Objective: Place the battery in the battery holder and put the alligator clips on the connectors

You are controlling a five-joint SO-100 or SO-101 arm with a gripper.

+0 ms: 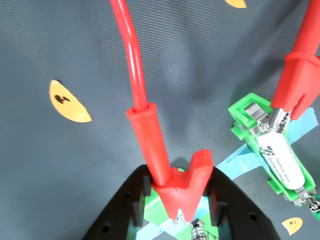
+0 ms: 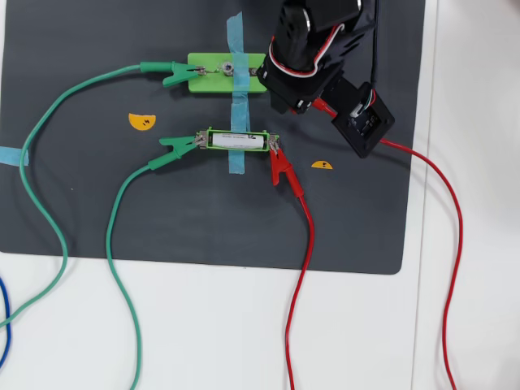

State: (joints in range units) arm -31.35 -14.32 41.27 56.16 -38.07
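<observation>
In the wrist view my gripper (image 1: 177, 200) is shut on a red alligator clip (image 1: 172, 187), whose metal teeth sit just above a silvery screw connector (image 1: 197, 231) on the wide green plate (image 1: 152, 210). To the right the white battery (image 1: 281, 161) lies in the green battery holder (image 1: 245, 111). A second red alligator clip (image 1: 295, 82) grips the holder's end tab. The overhead view shows the battery (image 2: 237, 141) in the holder (image 2: 237, 131), with a green clip (image 2: 179, 145) at its left end and the red clip (image 2: 282, 169) at its right. Another green clip (image 2: 174, 73) grips the plate's (image 2: 207, 71) left end.
My arm (image 2: 313, 57) covers the plate's right end in the overhead view. Blue tape (image 2: 236, 32) holds both green pieces to the black mat (image 2: 81, 203). Orange half-disc stickers (image 2: 141, 121) lie on the mat. Long red (image 2: 443, 211) and green (image 2: 49, 211) wires trail onto the white table.
</observation>
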